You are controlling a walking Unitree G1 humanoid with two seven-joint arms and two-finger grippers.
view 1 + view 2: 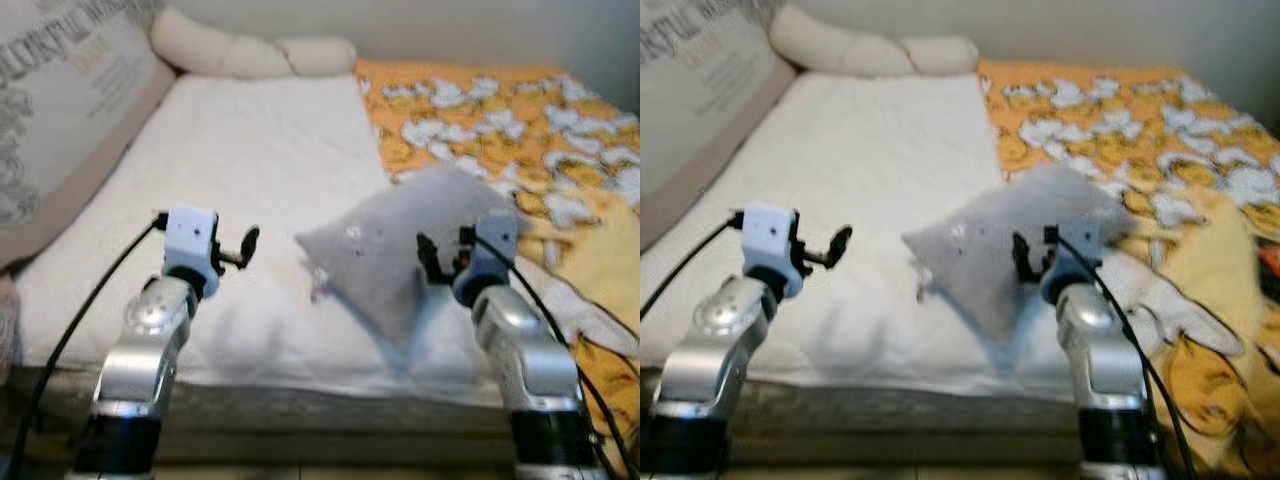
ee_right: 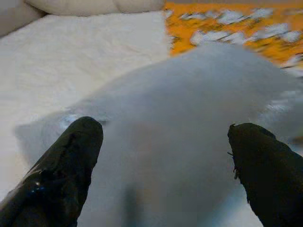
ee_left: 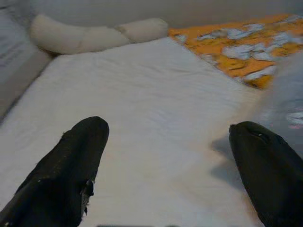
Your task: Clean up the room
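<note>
A grey pillow (image 1: 375, 250) sits askew and blurred on the bed, where the white sheet (image 1: 250, 150) meets the orange patterned blanket (image 1: 480, 110). My right gripper (image 1: 446, 252) is at the pillow's near right side. It is open, and in the right wrist view the pillow (image 2: 189, 113) spans the gap between its black fingers (image 2: 61, 175) just ahead of them. My left gripper (image 1: 205, 230) hovers open over bare white sheet to the left of the pillow, holding nothing. Its black fingers (image 3: 66, 175) are spread wide.
A long cream bolster (image 1: 250, 50) lies across the head of the bed. A large printed cushion (image 1: 60, 120) leans along the left side. A yellow part of the blanket (image 1: 600, 260) bunches at the right. The bed's front edge (image 1: 300, 395) runs just before my arms.
</note>
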